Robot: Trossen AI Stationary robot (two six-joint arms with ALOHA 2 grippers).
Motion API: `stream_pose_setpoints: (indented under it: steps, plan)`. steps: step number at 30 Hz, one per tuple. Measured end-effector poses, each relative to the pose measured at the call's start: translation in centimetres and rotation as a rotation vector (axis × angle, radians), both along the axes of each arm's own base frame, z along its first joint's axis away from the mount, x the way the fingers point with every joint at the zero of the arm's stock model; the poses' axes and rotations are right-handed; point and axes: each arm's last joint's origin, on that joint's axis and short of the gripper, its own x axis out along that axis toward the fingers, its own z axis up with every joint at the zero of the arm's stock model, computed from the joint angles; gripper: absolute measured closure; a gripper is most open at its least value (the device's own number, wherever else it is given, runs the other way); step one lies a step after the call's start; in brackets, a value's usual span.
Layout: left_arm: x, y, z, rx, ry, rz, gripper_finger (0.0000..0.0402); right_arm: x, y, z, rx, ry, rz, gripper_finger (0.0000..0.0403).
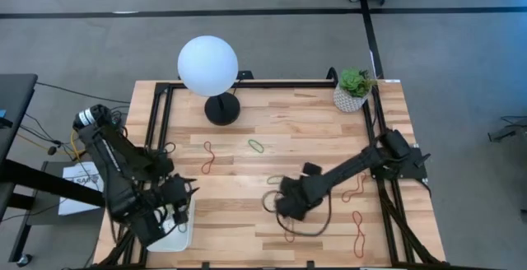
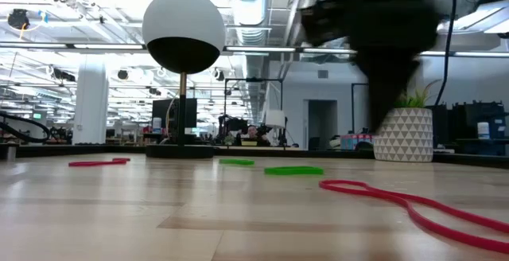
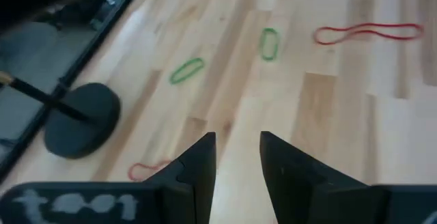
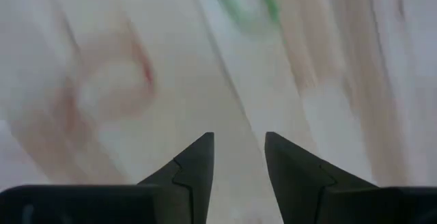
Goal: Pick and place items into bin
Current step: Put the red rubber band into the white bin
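Right fingers [image 4: 239,157] parted, green band [image 4: 244,0] ahead

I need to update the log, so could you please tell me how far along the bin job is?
Done: unclear, since the left pincer over the white bin hides its contents. In hand: nothing; both pincers are open, the right pincer mid-table. Left: rubber bands, like the green one and red one.
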Motion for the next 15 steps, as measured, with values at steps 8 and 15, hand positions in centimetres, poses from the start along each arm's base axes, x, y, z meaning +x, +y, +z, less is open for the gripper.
stream_pose_setpoints:
  steps: [8,15]
  plan:
    - [2.9,2.8,0.2,-0.015,-0.121,0.237,0.0297,-5.3,1.2,1.3,-0.223,0.362,-0.005,0.0276]
    - [4.5,4.8,0.2,0.074,-0.076,0.284,0.0297,-8.6,1.8,1.4,-0.091,0.316,0.104,0.0276]
